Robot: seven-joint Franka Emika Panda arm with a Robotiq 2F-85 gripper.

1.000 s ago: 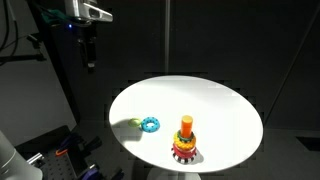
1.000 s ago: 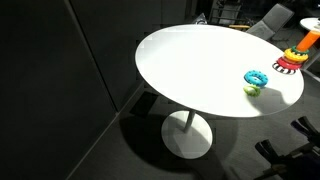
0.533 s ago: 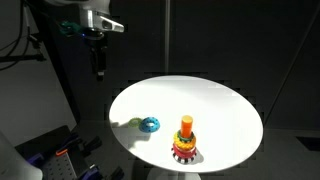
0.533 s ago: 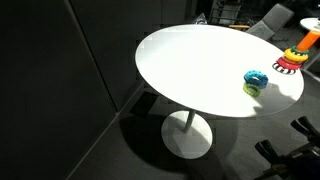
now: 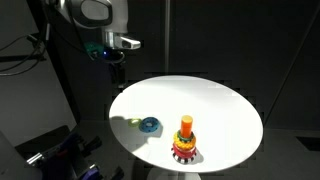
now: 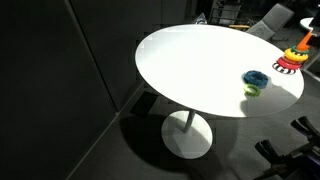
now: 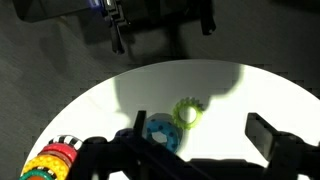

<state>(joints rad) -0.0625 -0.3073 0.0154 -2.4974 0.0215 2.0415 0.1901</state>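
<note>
- End effector [image 5: 116, 82]: hangs empty above the left rim of the tabletop [image 5: 225, 110], well apart from every item. In the wrist view its jaws stand wide apart with nothing between them.
- Blue ring [image 7: 158, 130]: lies flat on the tabletop, the second nearest item to the end effector. The green ring [image 7: 187, 111] sits just beside it; whether the two touch cannot be told.
- Ring stack [image 5: 184, 145]: upright near the tabletop's edge, apart from both loose rings.
- Judgement: a clean approach calls for centring over a single ring and descending vertically.
- Judgement: the grip is best placed across the rim on the side away from its neighbour, so that neither finger pushes the second ring.
- Risk: the rings are low and flat, so a shallow descent may close above them.
</note>
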